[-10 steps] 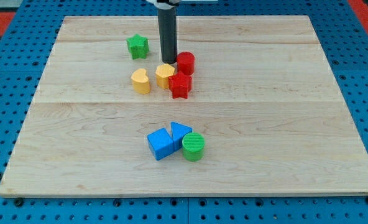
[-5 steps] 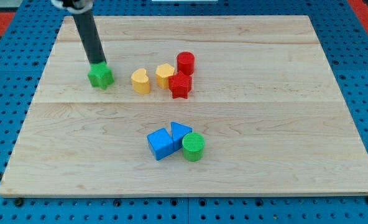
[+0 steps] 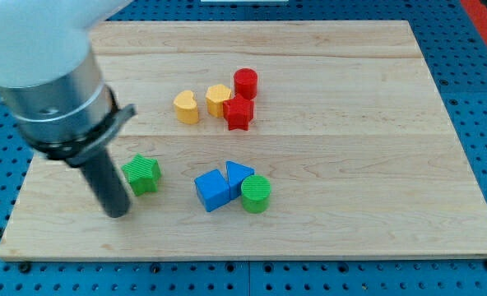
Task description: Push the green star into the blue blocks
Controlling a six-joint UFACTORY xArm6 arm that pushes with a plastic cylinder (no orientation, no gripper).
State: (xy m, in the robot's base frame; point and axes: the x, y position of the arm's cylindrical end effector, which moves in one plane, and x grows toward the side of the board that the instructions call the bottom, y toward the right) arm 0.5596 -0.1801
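Note:
The green star (image 3: 141, 174) lies on the wooden board (image 3: 350, 148) at the lower left of centre. My tip (image 3: 117, 212) is just to the star's lower left, close to it; I cannot tell if they touch. A blue cube (image 3: 211, 190) and a blue triangular block (image 3: 238, 175) sit together to the star's right, a short gap away. The arm's large grey body (image 3: 46, 74) fills the view's upper left.
A green cylinder (image 3: 256, 194) touches the blue blocks on their right. Above, a cluster holds a yellow heart (image 3: 187, 107), a yellow hexagon (image 3: 219, 99), a red cylinder (image 3: 245, 83) and a red star (image 3: 238, 113).
The green star has gone from the upper left down to the lower left of centre, nearer the blue blocks. My tip swept left, then down with it. The other blocks stayed put.

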